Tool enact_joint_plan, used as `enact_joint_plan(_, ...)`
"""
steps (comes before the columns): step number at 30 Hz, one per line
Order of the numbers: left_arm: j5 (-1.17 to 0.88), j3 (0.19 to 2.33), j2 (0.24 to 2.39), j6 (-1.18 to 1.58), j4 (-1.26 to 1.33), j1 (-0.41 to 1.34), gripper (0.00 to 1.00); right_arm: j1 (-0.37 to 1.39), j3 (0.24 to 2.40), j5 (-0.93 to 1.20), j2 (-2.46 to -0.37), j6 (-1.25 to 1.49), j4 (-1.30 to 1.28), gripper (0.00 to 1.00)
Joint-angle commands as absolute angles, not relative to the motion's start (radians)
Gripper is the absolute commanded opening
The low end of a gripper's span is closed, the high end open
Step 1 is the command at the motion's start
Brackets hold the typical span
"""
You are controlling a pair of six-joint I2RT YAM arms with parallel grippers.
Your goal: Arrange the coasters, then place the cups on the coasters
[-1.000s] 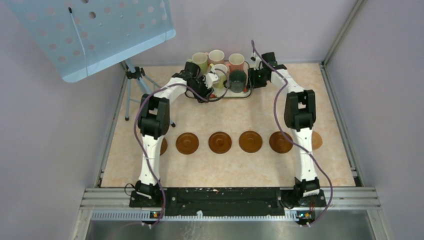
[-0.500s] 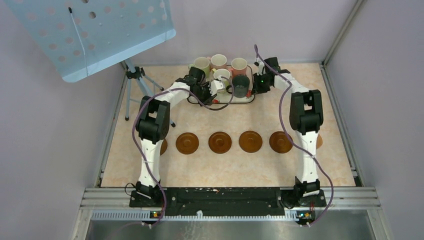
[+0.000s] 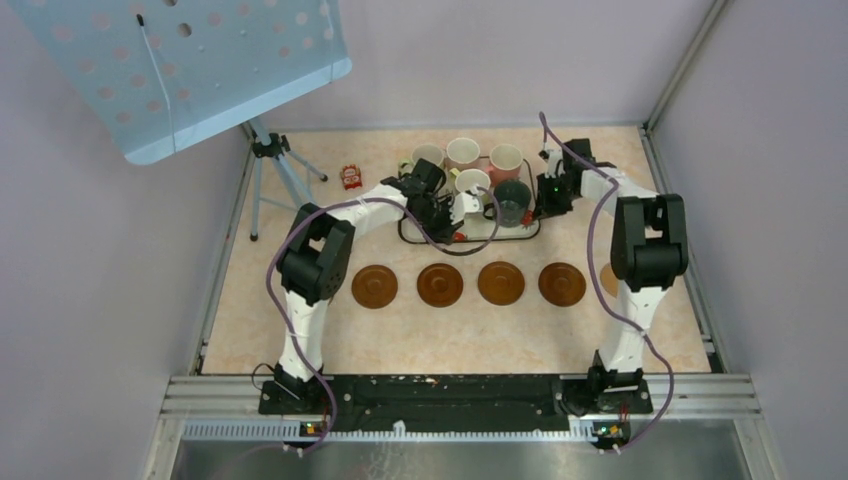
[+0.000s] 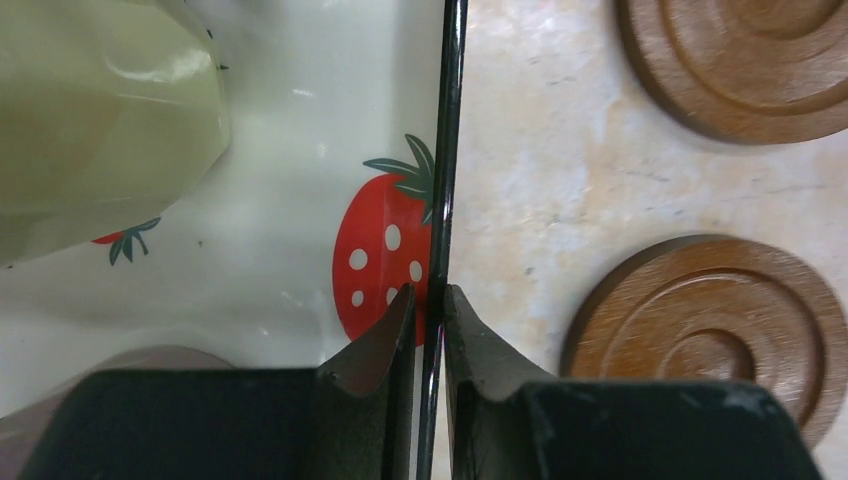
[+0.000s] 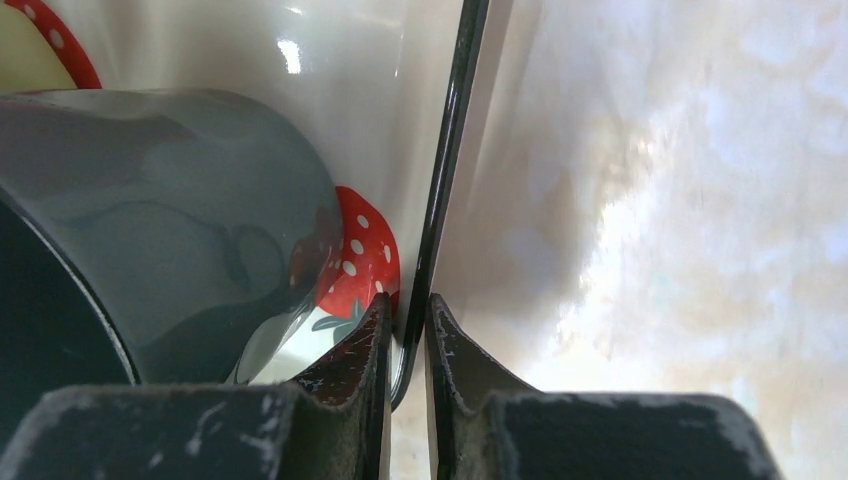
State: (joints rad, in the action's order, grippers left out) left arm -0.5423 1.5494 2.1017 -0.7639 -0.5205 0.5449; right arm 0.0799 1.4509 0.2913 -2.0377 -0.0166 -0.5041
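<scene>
No legible text or labels anywhere

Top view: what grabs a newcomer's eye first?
Both arms reach to the strawberry-print tray at the far side, the left hand and right hand each shut on its black rim, cups crowded on it. Nearer the bases, brown coasters lie in a bare row.

Coasters (image 3: pixel 439 284): flat round brown discs with concentric rings, lying in a side-to-side row on the surface (image 3: pixel 450 330), apart from one another; four show in full.
Tan coaster (image 3: pixel 606 281): lighter, at the row's right end, mostly hidden.
Cups (image 3: pixel 462 152): small handled mugs, upright, clustered on the strawberry-print tray (image 3: pixel 480 241) beyond the row; none stands on a coaster.
Pink cups (image 3: pixel 505 160): two, along the far side.
Light green cups (image 3: pixel 428 157): one far left, one nearer the middle.
Dark green cup (image 3: pixel 513 200): nearest the tray's right rim.
</scene>
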Motion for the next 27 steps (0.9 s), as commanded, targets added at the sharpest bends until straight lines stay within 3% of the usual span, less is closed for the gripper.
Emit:
enact_joint_plan(1,-0.568,1.511,2.089,-0.691,-0.589,0.566,0.19,0.059,1.341,0.221,-1.969,-0.083,-0.582,0.00)
enact_joint_plan(9,-0.489,1.576,2.124,-0.633,-0.567,0.564,0.25,0.019,1.303,0.235,-1.935,-0.077,-0.570,0.00)
enact_joint_plan(16,-0.497,1.655,2.157,-0.601,-0.570,0.560,0.29,0.004,1.377,0.235,-1.983,-0.077,-0.548,0.07)
enact_joint_plan(27,-0.516,1.709,2.153,-0.563,-0.567,0.557,0.52,-0.026,1.420,0.307,-1.931,-0.098,-0.562,0.39)
